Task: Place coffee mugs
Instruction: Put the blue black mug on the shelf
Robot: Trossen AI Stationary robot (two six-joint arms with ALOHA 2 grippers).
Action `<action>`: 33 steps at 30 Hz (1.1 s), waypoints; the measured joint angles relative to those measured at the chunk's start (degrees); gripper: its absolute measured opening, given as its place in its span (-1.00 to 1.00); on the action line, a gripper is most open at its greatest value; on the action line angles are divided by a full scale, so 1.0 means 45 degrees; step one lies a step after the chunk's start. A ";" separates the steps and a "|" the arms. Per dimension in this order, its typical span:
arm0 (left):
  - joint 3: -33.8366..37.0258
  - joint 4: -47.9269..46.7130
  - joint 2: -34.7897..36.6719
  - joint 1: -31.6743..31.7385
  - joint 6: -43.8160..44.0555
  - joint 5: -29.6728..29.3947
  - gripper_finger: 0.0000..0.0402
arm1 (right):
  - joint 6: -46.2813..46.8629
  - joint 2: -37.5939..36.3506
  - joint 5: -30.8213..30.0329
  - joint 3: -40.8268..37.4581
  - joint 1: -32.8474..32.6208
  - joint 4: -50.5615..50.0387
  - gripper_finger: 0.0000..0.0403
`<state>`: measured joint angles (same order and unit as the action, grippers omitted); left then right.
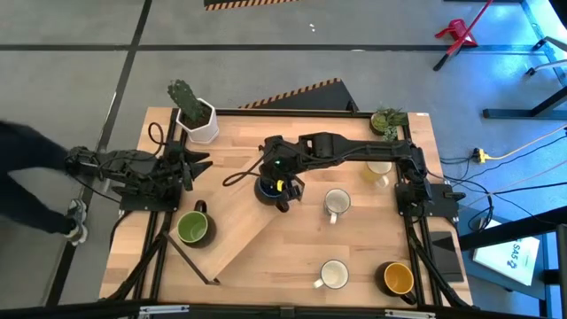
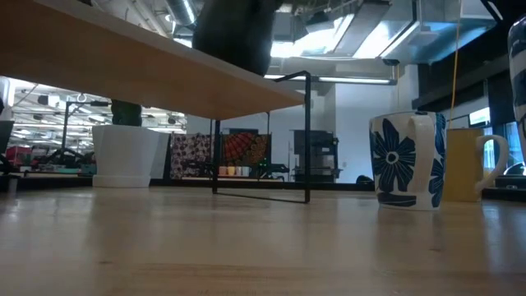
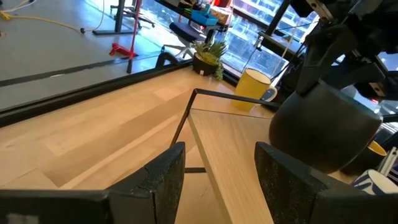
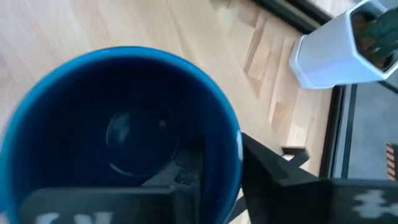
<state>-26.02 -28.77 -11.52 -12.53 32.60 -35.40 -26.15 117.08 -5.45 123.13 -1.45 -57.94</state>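
A dark blue mug [image 1: 265, 189] [image 4: 118, 130] stands upright on the far end of a raised wooden board [image 1: 244, 239] in the middle of the table. My right gripper [image 1: 282, 190] [image 4: 222, 167] comes down over its rim, open, one finger inside and one outside. At the table's left side my left gripper [image 1: 198, 164] [image 3: 221, 186] waits open and holds nothing. A green mug also stands on the board. On the tabletop stand two white mugs [image 1: 337, 204] [image 1: 333, 275], a yellow-orange mug [image 1: 398, 278] and a cream mug [image 1: 379, 170]. My right gripper stands astride the dark blue mug's wall at the rim [image 4: 235, 134], slanting down from above. The inner finger [image 4: 188, 167] stands off the wall. Whether the outer finger [image 4: 273, 177] touches it, I cannot tell. The mug rests on the board.
A white pot with a cactus [image 1: 197, 117] stands at the far left corner and a small green plant [image 1: 388, 120] at the far right. The board's black metal legs [image 2: 307, 136] stand on the table. The low view shows a flowered mug [image 2: 407, 160] near the camera.
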 joint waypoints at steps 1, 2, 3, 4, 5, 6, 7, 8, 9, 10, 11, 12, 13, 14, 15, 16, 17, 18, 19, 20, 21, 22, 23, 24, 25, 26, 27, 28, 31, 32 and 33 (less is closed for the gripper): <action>0.0000 0.0000 0.0001 0.0000 0.0000 0.0000 -0.06 | -0.0031 0.0000 -0.0006 0.0000 0.0000 0.0220 -0.56; 0.0000 -0.0001 -0.0003 0.0000 0.0000 0.0005 -0.06 | -0.0092 0.0000 -0.0012 0.0000 0.0000 0.0410 -0.52; 0.0000 -0.0001 -0.0002 0.0000 0.0000 0.0004 -0.06 | -0.0204 0.0000 -0.0019 0.0000 0.0000 0.0548 -0.48; 0.0000 -0.0001 0.0000 0.0000 0.0000 0.0005 -0.06 | -0.0263 0.0000 -0.0015 0.0021 0.0000 0.0631 -0.45; 0.0000 -0.0001 -0.0003 0.0000 -0.0005 0.0005 -0.06 | -0.0294 0.0027 -0.0015 0.0142 0.0000 0.0574 -0.42; 0.0000 -0.0001 -0.0002 0.0000 0.0000 0.0005 -0.06 | -0.0300 0.0029 -0.0015 0.0224 0.0000 0.0550 -0.38; 0.0000 -0.0001 0.0002 0.0000 0.0000 0.0005 -0.06 | -0.0304 0.0029 -0.0015 0.0279 0.0000 0.0579 -0.36; 0.0000 -0.0001 -0.0002 0.0000 -0.0005 0.0005 -0.06 | -0.0311 0.0029 -0.0015 0.0345 0.0000 0.0587 -0.33; 0.0000 -0.0004 -0.0003 0.0000 -0.0005 0.0005 -0.06 | -0.0311 0.0029 -0.0015 0.0409 0.0000 0.0543 -0.31; 0.0000 -0.0001 0.0001 0.0000 -0.0005 0.0006 -0.06 | -0.0316 0.0030 -0.0015 0.0500 0.0000 0.0500 -0.29; 0.0000 -0.0001 0.0001 0.0000 -0.0007 0.0005 -0.06 | -0.0316 0.0039 -0.0015 0.0709 0.0000 0.0430 -0.27; 0.0000 -0.0006 -0.0003 0.0000 -0.0022 0.0010 -0.06 | -0.0318 0.0044 -0.0010 0.1004 0.0000 0.0351 -0.26; 0.0000 -0.0006 -0.0002 0.0000 -0.0029 0.0010 -0.06 | -0.0316 0.0030 -0.0005 0.1344 0.0000 0.0280 -0.25; 0.0000 -0.0001 -0.0002 0.0000 -0.0029 0.0007 -0.06 | -0.0302 -0.0008 -0.0027 0.1694 0.0000 0.0127 -0.25; 0.0000 -0.0006 -0.0002 0.0000 -0.0029 0.0010 -0.06 | -0.0270 -0.0028 -0.0145 0.2077 -0.0022 -0.0204 -0.26; 0.0000 -0.0006 -0.0003 0.0000 -0.0029 0.0010 -0.06 | -0.0161 -0.0039 -0.0411 0.2475 -0.0061 -0.0666 -0.27; 0.0000 -0.0006 -0.0003 0.0000 -0.0034 0.0006 -0.06 | 0.0044 -0.0074 -0.0851 0.2683 -0.0153 -0.1140 -0.28; 0.0000 -0.0009 0.0002 0.0000 -0.0034 0.0002 -0.06 | 0.0101 -0.0208 -0.1289 0.2579 -0.0208 -0.1462 -0.31; 0.0000 -0.0009 -0.0001 0.0000 -0.0034 -0.0005 -0.06 | 0.0132 -0.0385 -0.1518 0.2374 -0.0211 -0.1788 -0.36; 0.0000 -0.0012 -0.0001 0.0000 -0.0034 -0.0014 -0.06 | 0.0234 -0.0486 -0.1545 0.2266 -0.0266 -0.2334 -0.42; 0.0000 -0.0015 0.0002 0.0000 -0.0034 -0.0059 -0.06 | 0.0494 -0.0518 -0.1561 0.2239 -0.0328 -0.2894 -0.49; 0.0000 -0.0016 0.0002 0.0005 -0.0033 -0.0093 -0.06 | 0.0760 -0.0529 -0.1596 0.2239 -0.0393 -0.3348 -0.58; 0.0000 -0.0025 -0.0003 0.0005 -0.0029 -0.0105 -0.06 | 0.0916 -0.0529 -0.1832 0.2239 -0.0505 -0.3868 -0.69; 0.0000 -0.0021 0.0002 0.0005 -0.0029 -0.0138 -0.06 | 0.1066 -0.0529 -0.2287 0.2229 -0.0622 -0.4461 -0.81; 0.0000 -0.0019 0.0002 0.0005 -0.0029 -0.0219 -0.06 | 0.1111 -0.0490 -0.2750 0.2220 -0.0708 -0.4920 -0.90; 0.0000 -0.0025 0.0000 0.0005 -0.0032 -0.0284 -0.06 | 0.1143 -0.0392 -0.3182 0.2227 -0.0734 -0.5139 -0.95; 0.0000 -0.0025 -0.0003 0.0005 -0.0037 -0.0340 -0.06 | 0.1235 -0.0333 -0.3316 0.2229 -0.0730 -0.5283 -0.95; 0.0000 -0.0025 0.0002 0.0006 -0.0037 -0.0383 -0.06 | 0.1450 -0.0276 -0.3315 0.2197 -0.0684 -0.5464 -0.93; 0.0000 -0.0025 0.0000 0.0010 -0.0029 -0.0442 -0.06 | 0.1555 -0.0047 -0.2915 0.1913 -0.0524 -0.4880 -0.96; 0.0000 -0.0025 0.0002 0.0010 -0.0024 -0.0447 -0.06 | 0.1476 -0.0030 -0.2836 0.1692 -0.0520 -0.4800 -0.98; 0.0000 -0.0025 0.0002 0.0010 -0.0024 -0.0447 -0.06 | 0.1421 -0.0028 -0.2757 0.1401 -0.0556 -0.4573 -0.99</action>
<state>-26.02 -28.88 -11.51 -12.49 32.49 -37.41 -19.76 116.95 -17.86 129.43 -3.95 -78.52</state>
